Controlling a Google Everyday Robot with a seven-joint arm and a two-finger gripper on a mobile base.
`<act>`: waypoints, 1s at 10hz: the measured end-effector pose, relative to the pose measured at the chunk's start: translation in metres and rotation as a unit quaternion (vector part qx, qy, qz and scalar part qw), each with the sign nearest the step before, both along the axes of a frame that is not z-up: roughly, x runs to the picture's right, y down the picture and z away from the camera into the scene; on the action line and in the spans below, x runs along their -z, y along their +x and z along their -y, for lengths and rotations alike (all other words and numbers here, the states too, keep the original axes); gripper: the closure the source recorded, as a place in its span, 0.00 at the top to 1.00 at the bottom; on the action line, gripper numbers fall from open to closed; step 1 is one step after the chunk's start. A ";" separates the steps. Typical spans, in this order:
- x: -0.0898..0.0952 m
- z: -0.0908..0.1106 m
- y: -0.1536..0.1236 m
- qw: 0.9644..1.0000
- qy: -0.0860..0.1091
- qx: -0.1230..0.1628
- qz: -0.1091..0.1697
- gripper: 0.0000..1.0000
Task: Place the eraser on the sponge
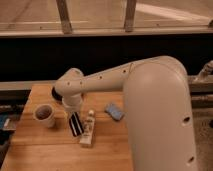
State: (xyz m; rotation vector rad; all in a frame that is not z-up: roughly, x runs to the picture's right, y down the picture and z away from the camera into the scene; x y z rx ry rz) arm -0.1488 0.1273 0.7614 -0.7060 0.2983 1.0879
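Nearest: my arm (155, 110), its white shell covering the right side of the wooden table (45, 150).

Bottle (88, 129): pale, lying flat, cap toward 12 o'clock.

Eraser (75, 124): long, narrow and black, with thin pale lengthwise stripes. It is just beside the bottle at the bottle's 9 o'clock, with its far end tilted toward 11 o'clock. That far end runs up to my claw (73, 111). I cannot tell whether the claw is open, closed or gripping.

Cup (44, 115): at the eraser's 10 o'clock, apart from it.

Sponge (114, 111): light blue, at the eraser's 2 o'clock, apart from it.

Dark plate (56, 93): at the eraser's 11 o'clock, mostly hidden behind my wrist.
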 end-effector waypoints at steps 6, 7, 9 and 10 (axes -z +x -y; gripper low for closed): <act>-0.004 0.088 0.165 0.989 0.014 -0.110 -0.098 0.00; -0.007 0.101 0.195 0.985 0.017 -0.135 -0.110 0.00; -0.009 0.106 0.229 0.979 0.023 -0.159 -0.123 0.00; -0.009 0.106 0.227 0.980 0.023 -0.159 -0.121 0.00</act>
